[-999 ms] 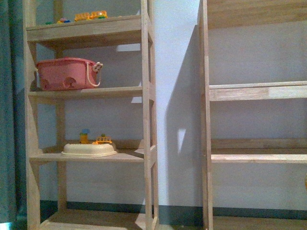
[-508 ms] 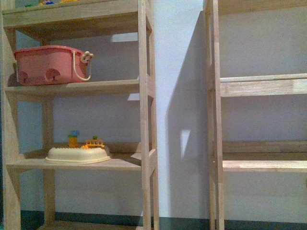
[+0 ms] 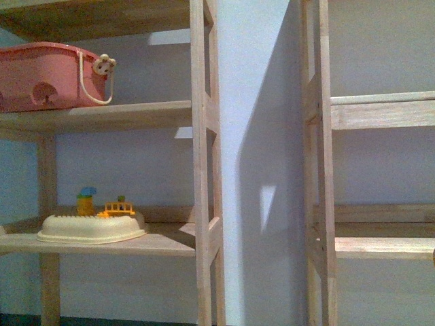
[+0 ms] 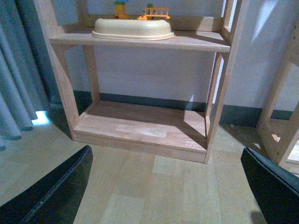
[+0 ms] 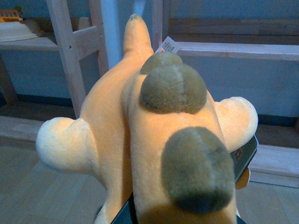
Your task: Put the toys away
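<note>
Pale blue wall (image 3: pixel 251 102) at the far side, w/ two wooden racks against it: left shelf unit (image 3: pixel 200 136) and right shelf unit (image 3: pixel 319 170), a strip of bare wall between them. On the left unit a pink basket (image 3: pixel 41 78) sits on the upper shelf. One level down is a cream tray (image 3: pixel 88 227) w/ small coloured toy pieces (image 3: pixel 115 207) at its far edge. No objects show on the right unit's shelves in the front view.

The plush toy (image 5: pixel 154 140), orange-yellow w/ olive-brown pads and a white tag (image 5: pixel 168 45), is off the floor, held by the right gripper (image 5: pixel 183 186). Black jaws show on either side of its body, pinching it. Both racks lie beyond it, well apart from it, so it isn't on any shelf.

The left gripper (image 4: pixel 163 196) hangs over the wood floor (image 4: pixel 154 186) near the left unit's bottom shelf, fingers spread wide, nothing between them. A curtain (image 4: pixel 18 84) hangs on the left.

Progress, as I judge it: pickup done, the toy is in hand and the robot faces the racks. Left to do: carry it in, set it on a shelf or maybe in the basket, then let go. Can't tell which spot is meant.
</note>
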Controlling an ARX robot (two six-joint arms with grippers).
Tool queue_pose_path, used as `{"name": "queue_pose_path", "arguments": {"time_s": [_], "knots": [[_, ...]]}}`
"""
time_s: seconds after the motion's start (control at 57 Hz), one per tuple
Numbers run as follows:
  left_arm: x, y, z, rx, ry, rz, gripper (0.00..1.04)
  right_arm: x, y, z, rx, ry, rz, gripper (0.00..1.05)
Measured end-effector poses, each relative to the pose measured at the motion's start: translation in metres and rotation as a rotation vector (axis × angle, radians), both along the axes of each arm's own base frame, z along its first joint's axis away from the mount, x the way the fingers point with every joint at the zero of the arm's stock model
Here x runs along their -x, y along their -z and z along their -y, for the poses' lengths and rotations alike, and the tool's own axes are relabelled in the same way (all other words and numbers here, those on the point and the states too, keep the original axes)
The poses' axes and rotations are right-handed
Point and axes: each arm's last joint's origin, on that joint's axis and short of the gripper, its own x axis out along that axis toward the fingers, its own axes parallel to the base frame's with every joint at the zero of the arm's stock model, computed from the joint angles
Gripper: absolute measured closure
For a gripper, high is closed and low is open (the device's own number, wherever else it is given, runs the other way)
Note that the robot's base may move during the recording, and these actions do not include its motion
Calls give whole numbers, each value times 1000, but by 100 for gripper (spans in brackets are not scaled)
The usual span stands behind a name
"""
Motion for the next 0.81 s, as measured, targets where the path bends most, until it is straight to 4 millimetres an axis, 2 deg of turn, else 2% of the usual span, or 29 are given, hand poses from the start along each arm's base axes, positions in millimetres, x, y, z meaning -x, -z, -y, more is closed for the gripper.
{"name": "queue_pose_path", "arguments": {"time_s": [0.807], "knots": [[0,0,0,0,-2,1,6,0,0,0,0,-3,0,98]]}}
